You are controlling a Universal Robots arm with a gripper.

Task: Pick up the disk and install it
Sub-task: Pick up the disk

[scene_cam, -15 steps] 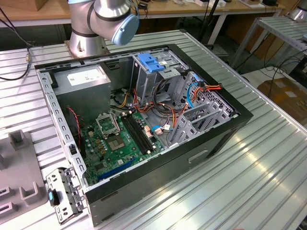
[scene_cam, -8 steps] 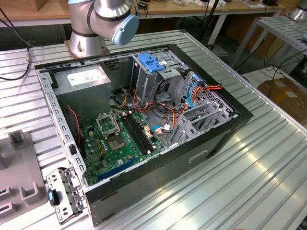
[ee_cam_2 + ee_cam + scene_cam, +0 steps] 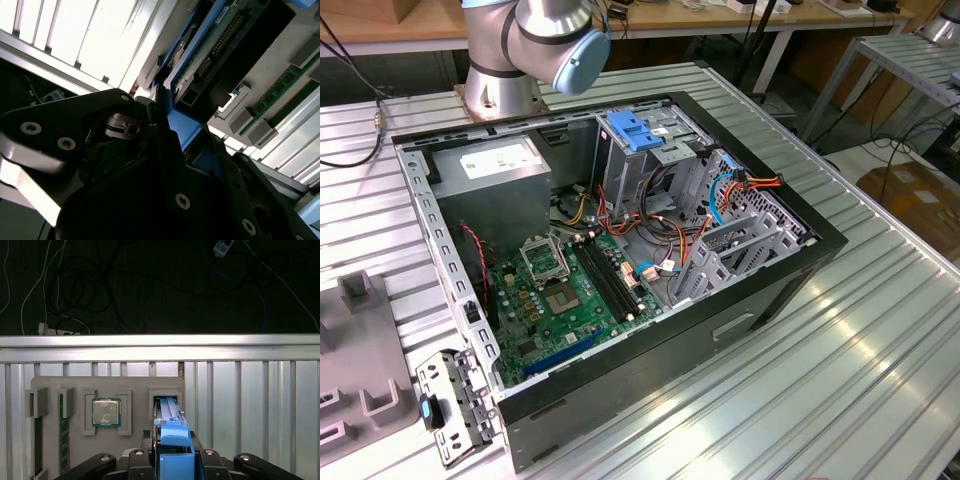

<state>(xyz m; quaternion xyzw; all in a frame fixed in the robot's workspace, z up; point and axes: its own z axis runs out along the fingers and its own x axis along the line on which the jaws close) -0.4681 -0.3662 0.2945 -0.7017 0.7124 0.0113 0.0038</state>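
The disk stands on edge in the first wrist view, its blue plastic carrier facing the camera and its far end at a slot of a grey holder tray. My gripper is shut on the disk, with black fingers pressed against both sides of the carrier. In the second wrist view the disk shows its green circuit board and connector, and the blue carrier edge runs down into the gripper. The open computer case lies on its side in the exterior view.
The holder tray also carries a processor chip and a memory stick. Inside the case are a motherboard, a grey power-supply box, a metal drive bay with a blue latch and loose cables. The arm's base stands behind the case.
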